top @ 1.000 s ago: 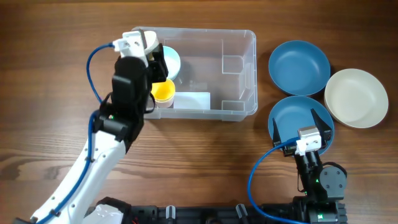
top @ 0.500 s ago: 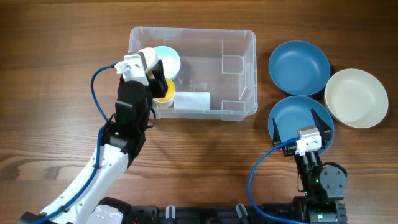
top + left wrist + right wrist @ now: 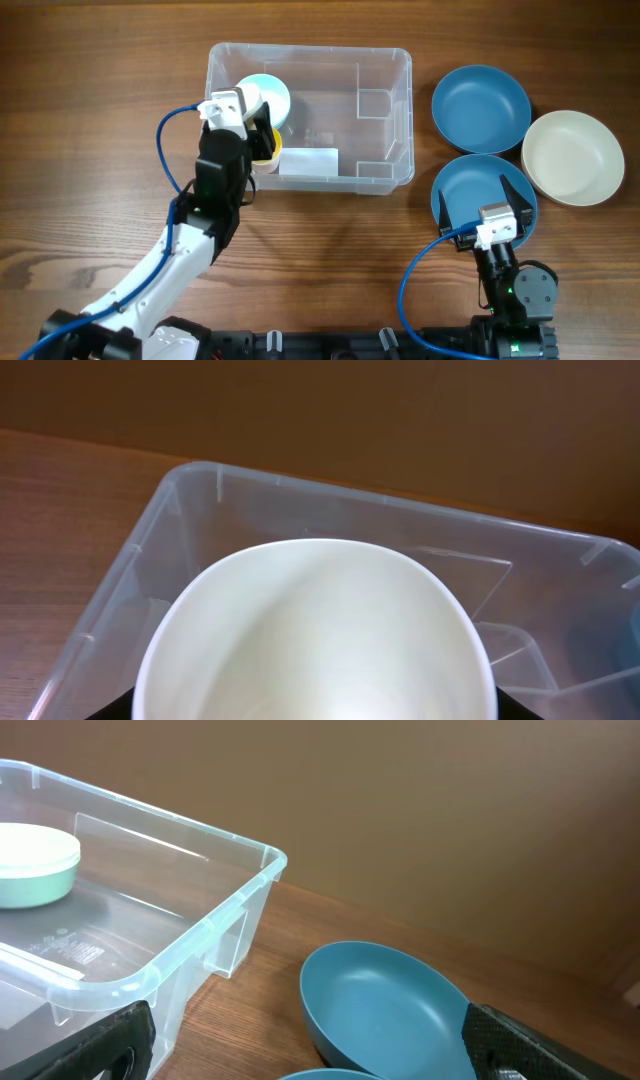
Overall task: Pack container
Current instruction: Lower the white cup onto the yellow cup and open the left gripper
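Note:
The container is a clear plastic bin with a white label on its floor. My left gripper reaches over its front left part and is shut on a plain white cup. In the left wrist view the cup's mouth fills the frame between my jaws, with the container's wall behind. A yellow cup stands in the container, partly hidden by the arm. My right gripper is open and empty over the near blue bowl.
A second blue bowl and a cream bowl sit right of the container. The right wrist view shows the container's corner, a pale blue-green cup inside it, a blue bowl and my open right gripper.
My left arm has moved down over the container's left part. The white cup has moved down with it. The right arm has not moved.

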`<state>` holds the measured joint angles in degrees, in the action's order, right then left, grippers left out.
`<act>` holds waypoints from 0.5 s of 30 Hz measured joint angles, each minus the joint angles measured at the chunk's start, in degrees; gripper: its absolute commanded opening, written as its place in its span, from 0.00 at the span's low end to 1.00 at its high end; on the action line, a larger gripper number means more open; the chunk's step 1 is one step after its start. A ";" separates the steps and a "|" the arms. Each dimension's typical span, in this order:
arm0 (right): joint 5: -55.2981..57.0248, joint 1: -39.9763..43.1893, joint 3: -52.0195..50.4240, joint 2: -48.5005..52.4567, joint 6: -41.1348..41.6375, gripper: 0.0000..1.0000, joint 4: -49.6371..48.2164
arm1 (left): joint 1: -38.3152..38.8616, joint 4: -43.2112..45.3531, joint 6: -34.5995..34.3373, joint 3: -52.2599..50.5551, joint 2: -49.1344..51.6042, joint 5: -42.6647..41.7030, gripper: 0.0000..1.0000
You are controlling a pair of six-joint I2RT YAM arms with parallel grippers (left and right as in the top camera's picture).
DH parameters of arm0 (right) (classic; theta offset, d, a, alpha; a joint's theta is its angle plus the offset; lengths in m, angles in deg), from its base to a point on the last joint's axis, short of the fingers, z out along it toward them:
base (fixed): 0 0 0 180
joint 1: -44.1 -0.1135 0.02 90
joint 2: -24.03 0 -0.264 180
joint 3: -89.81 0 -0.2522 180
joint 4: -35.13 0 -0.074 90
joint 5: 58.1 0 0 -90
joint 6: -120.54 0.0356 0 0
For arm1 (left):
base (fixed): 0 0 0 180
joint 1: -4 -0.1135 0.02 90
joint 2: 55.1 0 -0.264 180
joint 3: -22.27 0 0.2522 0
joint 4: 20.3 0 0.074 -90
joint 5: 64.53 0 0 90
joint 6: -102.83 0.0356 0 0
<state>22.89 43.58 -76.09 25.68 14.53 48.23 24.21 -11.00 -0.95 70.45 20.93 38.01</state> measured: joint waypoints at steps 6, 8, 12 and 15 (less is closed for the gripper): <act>0.00 0.00 0.00 0.00 0.00 1.00 0.00 | 0.00 0.11 0.20 -0.04 0.44 -0.20 0.38; 0.00 0.00 0.00 0.00 0.00 1.00 0.00 | 0.00 0.11 0.22 -0.04 0.59 -0.20 0.36; 0.00 0.00 0.02 0.00 0.00 1.00 0.00 | 0.61 0.11 0.22 -0.09 0.83 -0.20 0.37; 0.00 0.00 0.00 0.00 0.00 1.00 0.02 | 1.20 0.11 0.22 -0.09 0.87 -0.24 0.38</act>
<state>22.89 43.58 -76.09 25.68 14.53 48.25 25.41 -10.89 -0.74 70.36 21.80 37.77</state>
